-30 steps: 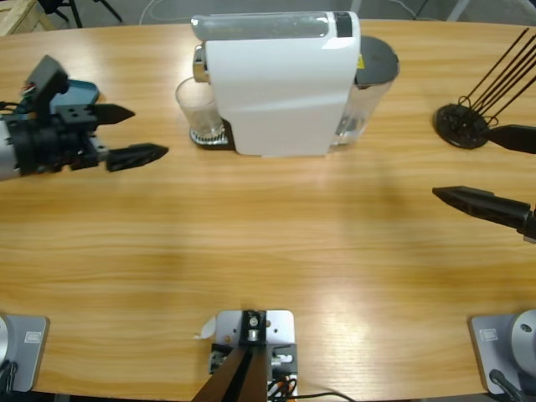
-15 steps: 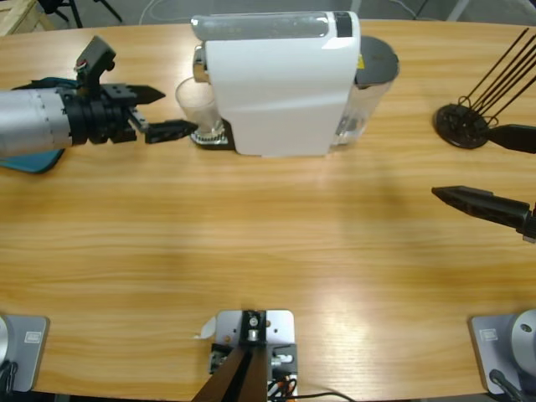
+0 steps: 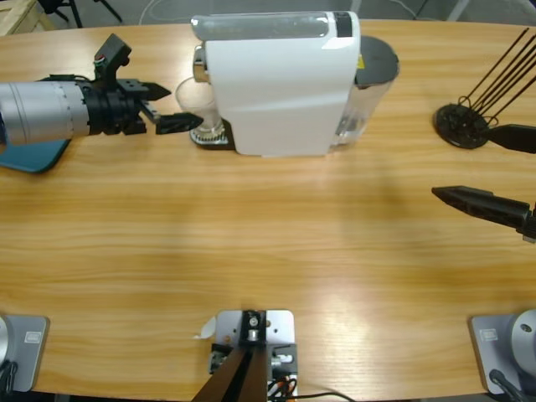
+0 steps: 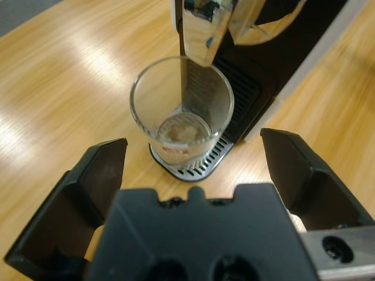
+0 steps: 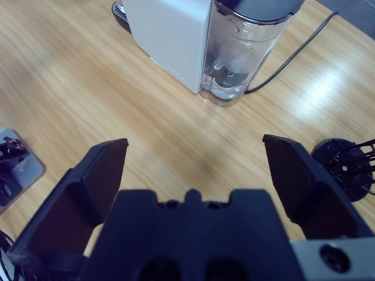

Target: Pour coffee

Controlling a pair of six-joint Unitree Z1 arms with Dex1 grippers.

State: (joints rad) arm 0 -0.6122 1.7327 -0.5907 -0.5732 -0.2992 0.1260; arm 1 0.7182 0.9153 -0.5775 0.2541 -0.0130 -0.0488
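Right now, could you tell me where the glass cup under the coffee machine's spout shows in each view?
High view: the glass cup is upper left of centre, just ahead of the left gripper.
Left wrist view: the cup sits at centre, on the drip tray.
Right wrist view: not in it.
Shared landmark: the white coffee machine, at top in the right wrist view.

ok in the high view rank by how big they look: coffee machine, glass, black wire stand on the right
1. coffee machine, far the largest
2. black wire stand, counting its long rods
3. glass
The stand's round base alone looks about the same as the glass.
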